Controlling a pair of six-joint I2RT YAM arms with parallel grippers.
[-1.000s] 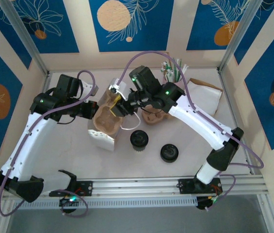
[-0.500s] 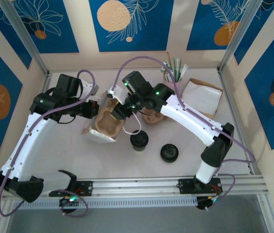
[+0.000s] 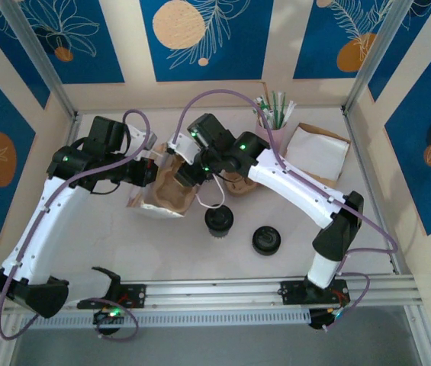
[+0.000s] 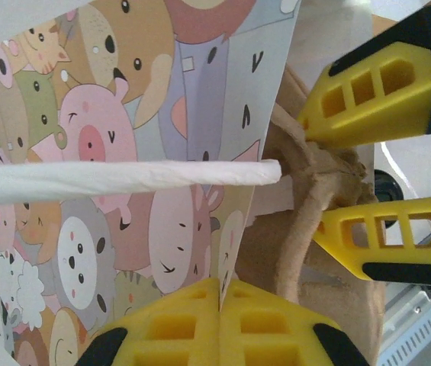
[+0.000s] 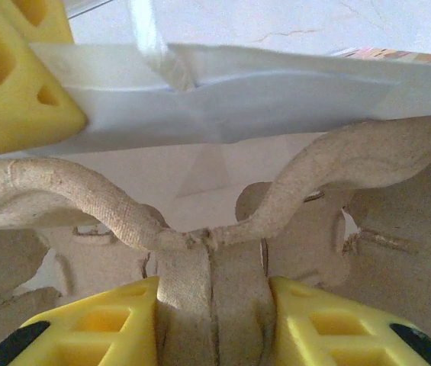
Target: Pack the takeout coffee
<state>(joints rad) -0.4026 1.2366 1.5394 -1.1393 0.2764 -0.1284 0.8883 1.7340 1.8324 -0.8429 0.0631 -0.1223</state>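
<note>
Coffee (image 3: 266, 240) is in neither grip. It stands on the table (image 3: 108, 236) toward the near edge, right of middle, well apart from the bag (image 4: 108, 114).

The left gripper (image 4: 219, 296) has its jaws pressed together on the bag's thin wall at the mouth, holding it open. The right gripper (image 5: 211, 305) pinches the middle rib of the pulp carrier (image 5: 368, 152), which is partly inside that mouth.

The likeliest trouble is at the rim. The carrier's curved wings look about as wide as the opening, so a push could catch the paper, tear it, or pull the wall out of the left pinch. The mouth would then collapse.

The white handle (image 4: 123, 179) loops outside the bag, clear of the opening. The bag leans rather than standing square, so a hard push may slide or topple it.

A second cup (image 3: 219, 219) stands just beside the bag on the near side, where a shifting bag or the right arm could knock it over.
</note>
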